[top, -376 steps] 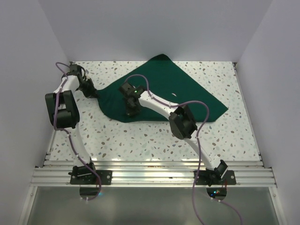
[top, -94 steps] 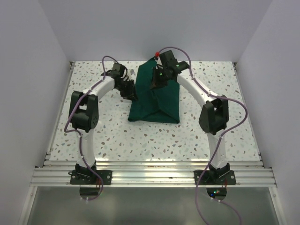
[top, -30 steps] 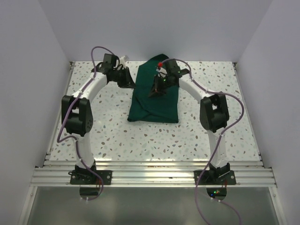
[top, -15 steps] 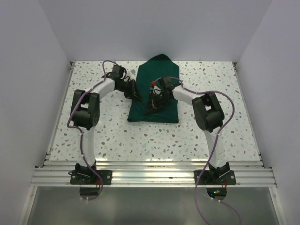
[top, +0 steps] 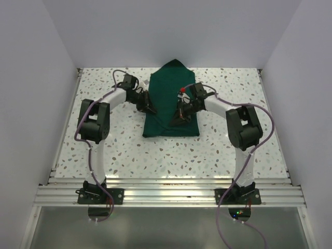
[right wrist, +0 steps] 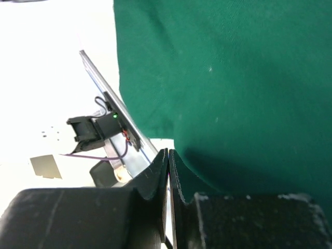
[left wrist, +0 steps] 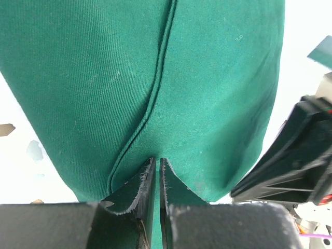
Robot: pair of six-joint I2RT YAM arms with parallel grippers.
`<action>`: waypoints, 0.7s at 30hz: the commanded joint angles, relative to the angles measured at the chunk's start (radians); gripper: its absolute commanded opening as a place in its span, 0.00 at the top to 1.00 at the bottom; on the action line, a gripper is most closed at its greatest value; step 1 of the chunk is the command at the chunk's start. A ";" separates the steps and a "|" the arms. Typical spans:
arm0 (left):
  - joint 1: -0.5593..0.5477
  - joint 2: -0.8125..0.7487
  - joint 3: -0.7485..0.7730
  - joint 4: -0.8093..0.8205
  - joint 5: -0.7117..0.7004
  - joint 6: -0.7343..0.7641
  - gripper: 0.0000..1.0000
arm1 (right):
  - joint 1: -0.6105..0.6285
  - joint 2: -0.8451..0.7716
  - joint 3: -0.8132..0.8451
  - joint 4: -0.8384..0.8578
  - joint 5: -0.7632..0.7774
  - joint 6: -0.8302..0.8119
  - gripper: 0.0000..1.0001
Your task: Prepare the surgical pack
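The dark green drape (top: 168, 88) lies folded into a narrow bundle at the back middle of the table, with a pointed end toward the far wall. It fills much of the left wrist view (left wrist: 207, 78) and the right wrist view (right wrist: 233, 78). My left gripper (top: 151, 108) is at the bundle's left edge, and its jaws (left wrist: 157, 161) are nearly shut above the cloth. My right gripper (top: 178, 117) is over the near right part of the bundle. It is shut (right wrist: 168, 151), with no cloth showing between its fingers. The steel tray, instruments and gauze are not in view.
The speckled table (top: 233, 150) is closed in by white walls on three sides. An aluminium rail (top: 166, 194) with both arm bases runs along the near edge. The right arm's black wrist (left wrist: 295, 155) is close beside my left gripper.
The drape, spread wide earlier, is now a folded bundle. In the last second my right gripper came from the bundle's middle toward its near part, and my left gripper moved onto its left edge.
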 commanded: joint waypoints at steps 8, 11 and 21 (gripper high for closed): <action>0.034 -0.037 0.073 -0.014 -0.074 0.038 0.75 | -0.139 -0.156 -0.054 0.021 0.103 0.001 0.92; 0.045 -0.050 0.134 -0.002 -0.113 0.042 0.58 | -0.174 -0.151 -0.021 0.128 0.218 0.034 0.89; 0.119 0.154 0.341 0.155 0.046 -0.065 0.67 | -0.232 0.147 0.369 0.176 0.269 0.097 0.87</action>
